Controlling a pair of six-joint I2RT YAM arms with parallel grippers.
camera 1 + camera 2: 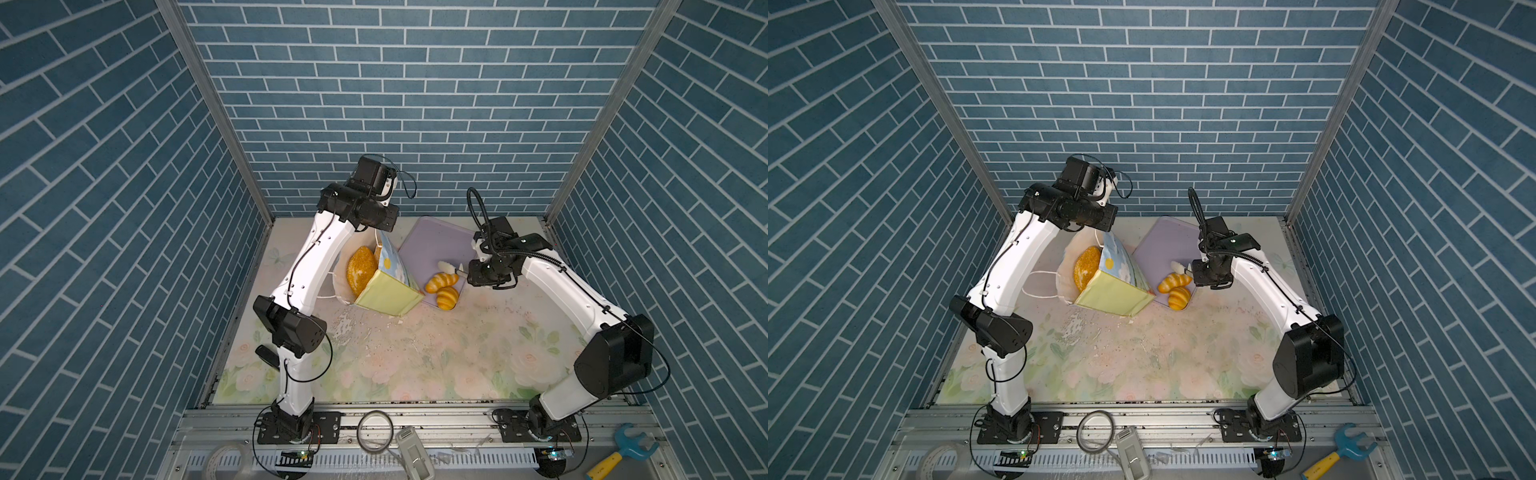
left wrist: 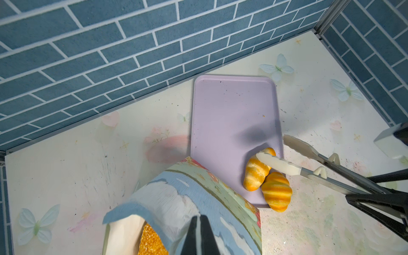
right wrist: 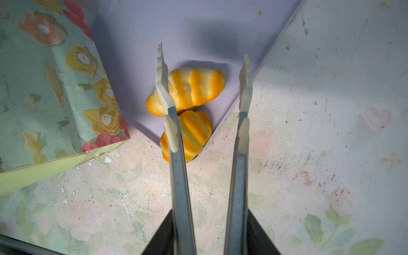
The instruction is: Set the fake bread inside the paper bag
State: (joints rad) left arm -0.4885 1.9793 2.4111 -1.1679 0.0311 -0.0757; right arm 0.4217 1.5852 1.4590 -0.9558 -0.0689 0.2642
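Note:
The paper bag (image 1: 386, 297) (image 1: 1113, 293) lies tipped over on the floral table, its mouth facing the left arm. Inside the mouth shows a seeded loaf (image 1: 360, 270) (image 2: 152, 240). My left gripper (image 2: 199, 218) is shut on the bag's blue side panel (image 2: 176, 198) near the rim. Two striped golden rolls (image 3: 194, 87) (image 3: 192, 132) lie touching at the lavender tray's (image 3: 198, 26) near corner, seen too in a top view (image 1: 441, 281) (image 1: 447, 297). My right gripper (image 3: 209, 212) is shut on metal tongs (image 3: 176, 154), whose spread white tips hover over the rolls, gripping nothing.
The tray (image 1: 436, 245) lies against the bag's right side, near the back wall. White cord handles (image 1: 1038, 286) trail left of the bag. A tape roll (image 1: 375, 430), a white device (image 1: 415, 453) and a toy wrench (image 1: 623, 449) sit on the front rail.

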